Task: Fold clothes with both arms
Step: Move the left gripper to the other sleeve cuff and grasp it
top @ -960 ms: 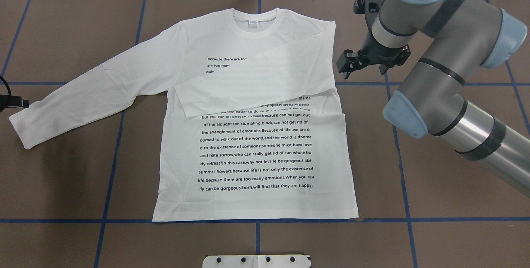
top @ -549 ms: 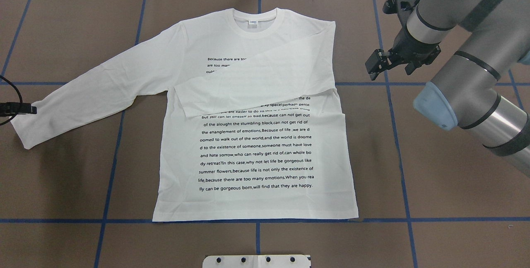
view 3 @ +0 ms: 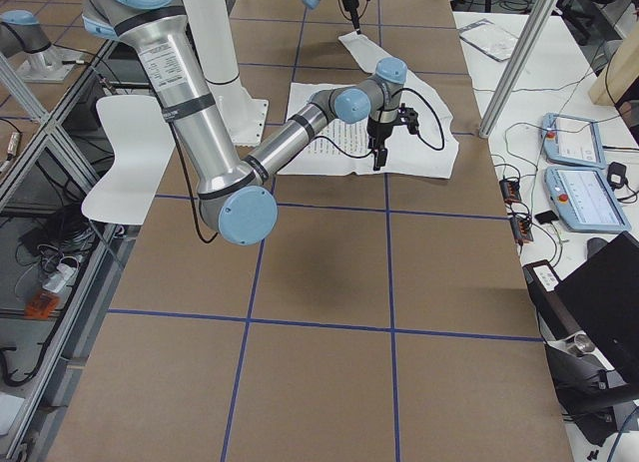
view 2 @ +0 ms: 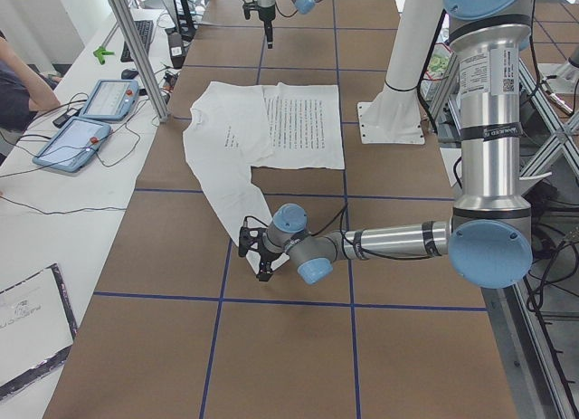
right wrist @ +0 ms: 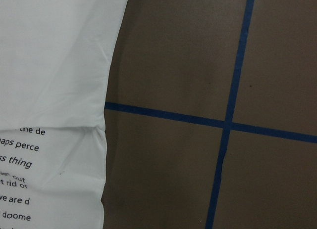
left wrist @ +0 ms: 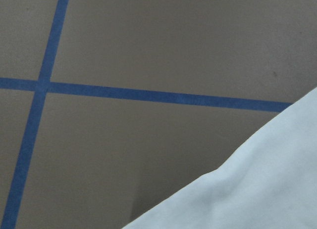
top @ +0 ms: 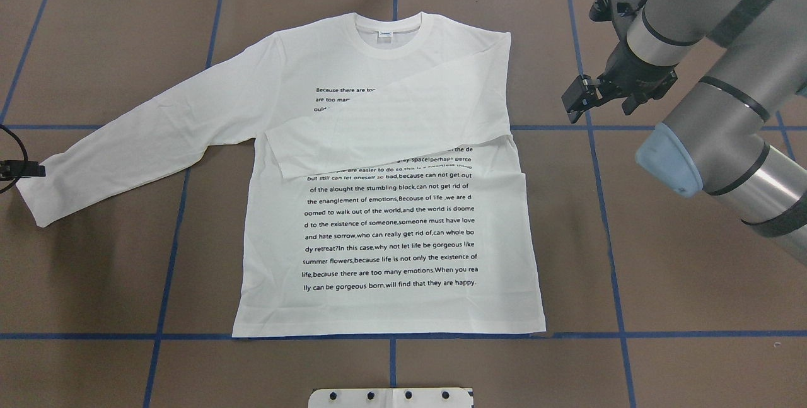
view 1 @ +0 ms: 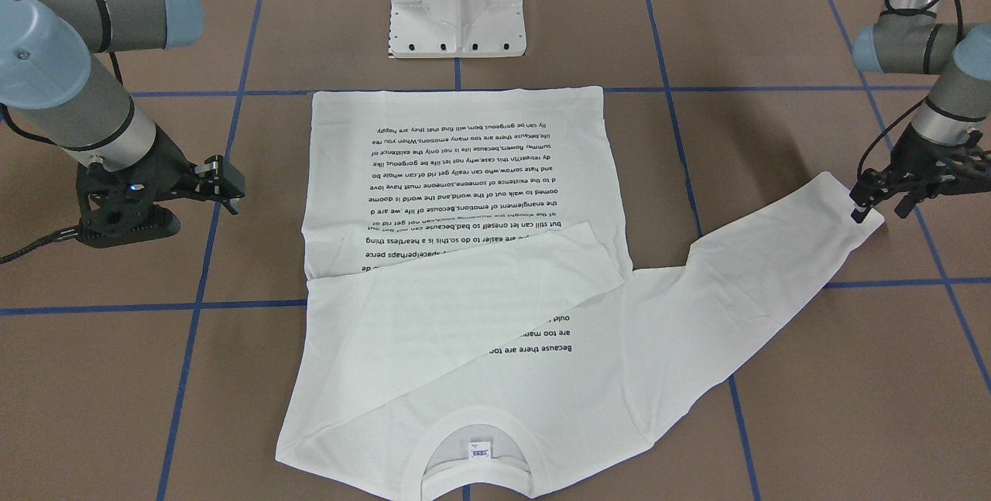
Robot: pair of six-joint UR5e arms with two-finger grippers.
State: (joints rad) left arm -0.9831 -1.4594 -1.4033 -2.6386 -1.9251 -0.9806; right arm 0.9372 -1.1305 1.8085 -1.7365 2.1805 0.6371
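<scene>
Left hand (view 1: 879, 208) by white T-shirt (view 1: 464, 176), one sleeve (view 1: 464, 292) folded across.

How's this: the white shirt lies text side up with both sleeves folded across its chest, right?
Not quite. The white shirt lies text side up, but only one sleeve is folded across its chest; the other sleeve lies stretched out toward the left claw, as the overhead view shows.

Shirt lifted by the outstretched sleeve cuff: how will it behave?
Likely floppy: the shirt lies flat, one sleeve folded across it. Probably thin and light: print shows faintly through that sleeve. Lifted by the cuff, the rest would likely drag.
</scene>
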